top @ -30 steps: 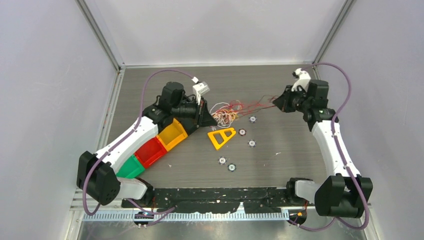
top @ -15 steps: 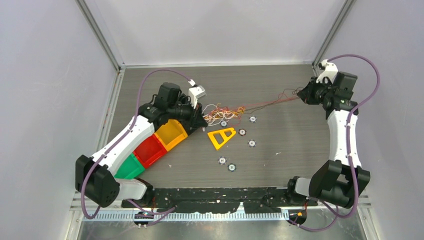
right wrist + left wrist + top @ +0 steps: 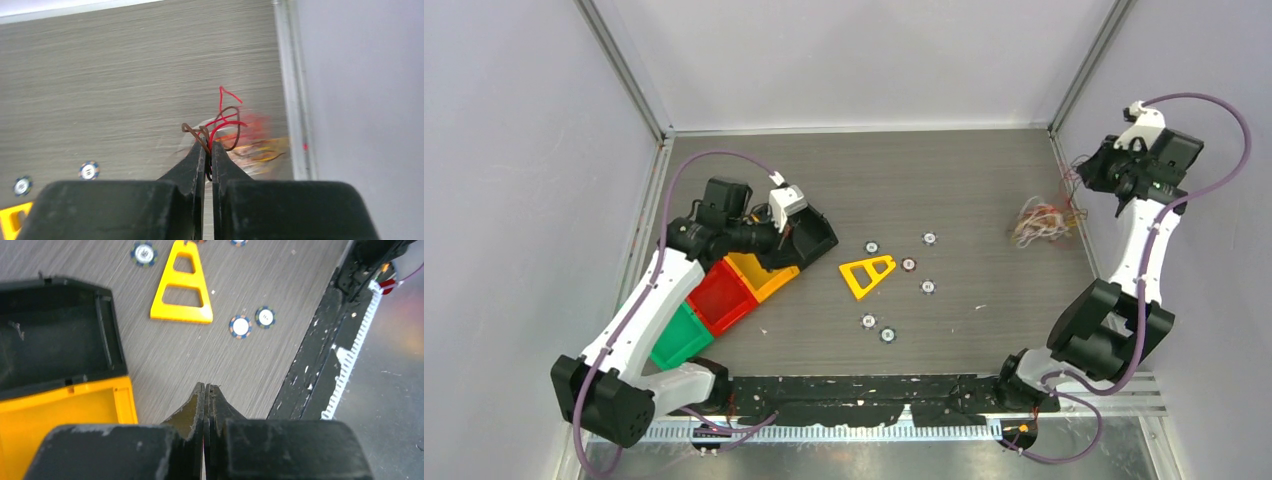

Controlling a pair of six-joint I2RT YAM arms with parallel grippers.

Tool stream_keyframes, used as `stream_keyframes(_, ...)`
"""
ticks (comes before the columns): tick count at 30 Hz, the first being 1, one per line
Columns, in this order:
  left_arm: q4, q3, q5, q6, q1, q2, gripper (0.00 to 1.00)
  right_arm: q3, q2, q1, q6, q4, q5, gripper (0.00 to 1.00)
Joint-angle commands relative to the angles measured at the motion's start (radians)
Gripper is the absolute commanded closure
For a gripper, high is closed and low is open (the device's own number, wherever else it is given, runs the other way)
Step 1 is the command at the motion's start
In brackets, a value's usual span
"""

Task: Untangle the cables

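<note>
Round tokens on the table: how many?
6 tokens: two beyond the yellow triangle, two right of it, two on its near side. More could be hidden.

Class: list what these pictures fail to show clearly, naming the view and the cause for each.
- Top view: cables blurred; single strands indistinguishable.
- Right wrist view: right gripper hides how many strands it pinches.
- Top view: green bin partly hidden beneath left arm.
- Left wrist view: black bin cut off by the left edge.
- Top view: round tokens, markings too small.
</note>
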Motion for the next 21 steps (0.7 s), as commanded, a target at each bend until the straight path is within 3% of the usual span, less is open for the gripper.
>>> stream_keyframes(1, 0.118, 0.017, 0.084, -0.069, -0.05, -0.012, 1.0, 0.014, 0.009, 0.044, -0.012, -0.067, -0.248, 0.95)
stream_keyframes(2, 0.133, 0.033, 0.09, -0.072, -0.069, 0.0, 0.98, 0.014, 0.004, 0.048, -0.006, -0.08, -0.297, 0.95)
stream_keyframes(6, 0.216, 0.092, 0.102, -0.125, -0.106, 0.059, 0.74, 0.062, -0.043, 0.114, -0.008, -0.21, -0.513, 0.94)
stream_keyframes(9, 0.24, 0.144, 0.116, -0.153, -0.114, 0.098, 0.64, 0.133, -0.092, 0.19, 0.014, -0.261, -0.615, 0.95)
stream_keyframes(15, 0.31, 0.15, 0.104, -0.198, -0.117, 0.098, 0.44, 0.142, -0.231, 0.22, 0.367, 0.077, -0.719, 0.95)
stream_keyframes(17, 0.307, 0.149, 0.079, -0.182, -0.117, 0.101, 0.43, 0.146, -0.237, 0.221, 0.342, 0.055, -0.674, 0.95)
stream_keyframes(21, 0.296, 0.14, 0.032, -0.139, -0.129, 0.125, 0.42, 0.117, -0.175, 0.224, 0.041, -0.247, -0.51, 0.95)
